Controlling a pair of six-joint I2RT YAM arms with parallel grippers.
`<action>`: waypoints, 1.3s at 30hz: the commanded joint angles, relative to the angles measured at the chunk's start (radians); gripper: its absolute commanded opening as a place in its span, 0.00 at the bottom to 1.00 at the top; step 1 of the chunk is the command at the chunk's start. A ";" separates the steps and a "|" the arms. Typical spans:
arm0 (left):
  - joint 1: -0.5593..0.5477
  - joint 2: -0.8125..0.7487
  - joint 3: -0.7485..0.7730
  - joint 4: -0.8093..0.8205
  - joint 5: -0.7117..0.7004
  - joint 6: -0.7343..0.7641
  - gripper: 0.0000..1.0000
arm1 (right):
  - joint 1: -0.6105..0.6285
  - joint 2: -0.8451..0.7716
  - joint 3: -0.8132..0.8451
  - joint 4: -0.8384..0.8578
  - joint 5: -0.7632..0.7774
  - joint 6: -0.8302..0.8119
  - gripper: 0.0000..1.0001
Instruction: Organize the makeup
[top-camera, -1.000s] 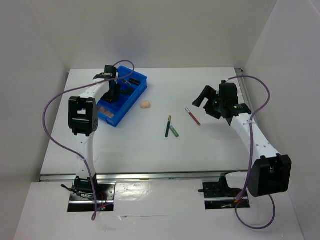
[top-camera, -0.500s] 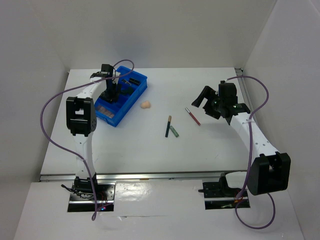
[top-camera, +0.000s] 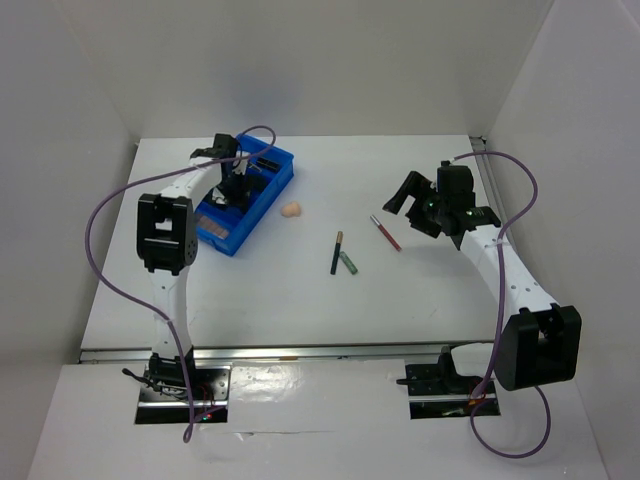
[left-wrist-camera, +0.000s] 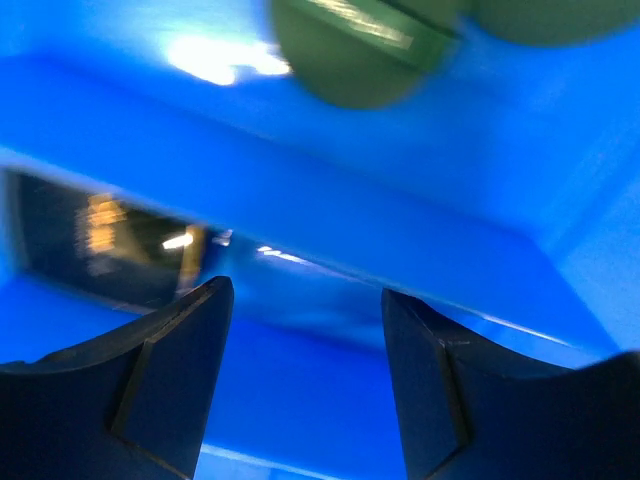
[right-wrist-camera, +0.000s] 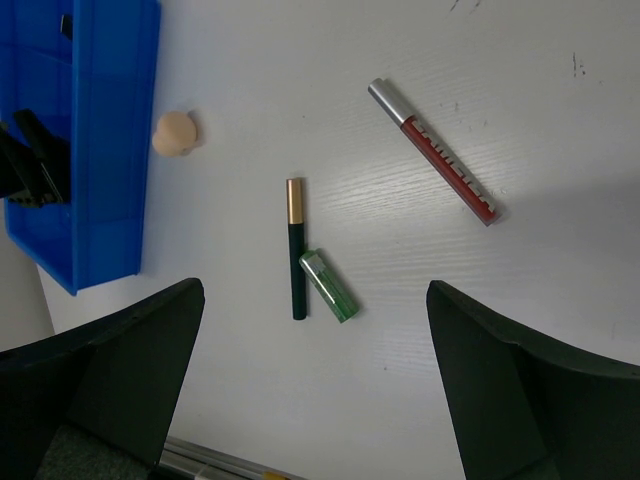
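1. I see the sponge (top-camera: 291, 210) on the surface (top-camera: 300, 290) near the blue tray (top-camera: 270, 188). The dark pencil (top-camera: 336, 253), green pencil (top-camera: 347, 263) and red pencil (top-camera: 386, 233) lie mid-surface.
2. My left tool (left-wrist-camera: 305, 310) is spread and empty inside the tray.
3. My right tool (right-wrist-camera: 312, 300) hangs spread wide above the pencils.

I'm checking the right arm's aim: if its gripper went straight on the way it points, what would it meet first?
Probably the short green stick beside the dark pencil; both lie between the fingers of the open right gripper. Depth is unclear.
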 joint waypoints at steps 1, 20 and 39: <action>0.009 -0.071 0.031 0.031 -0.172 -0.104 0.74 | -0.006 -0.017 -0.001 0.045 -0.008 -0.011 1.00; 0.009 0.049 0.155 0.036 -0.396 -0.098 0.76 | -0.016 0.003 -0.001 0.045 -0.017 -0.011 1.00; 0.009 -0.057 0.002 0.079 -0.249 -0.138 0.76 | -0.025 0.012 -0.010 0.055 -0.026 -0.011 1.00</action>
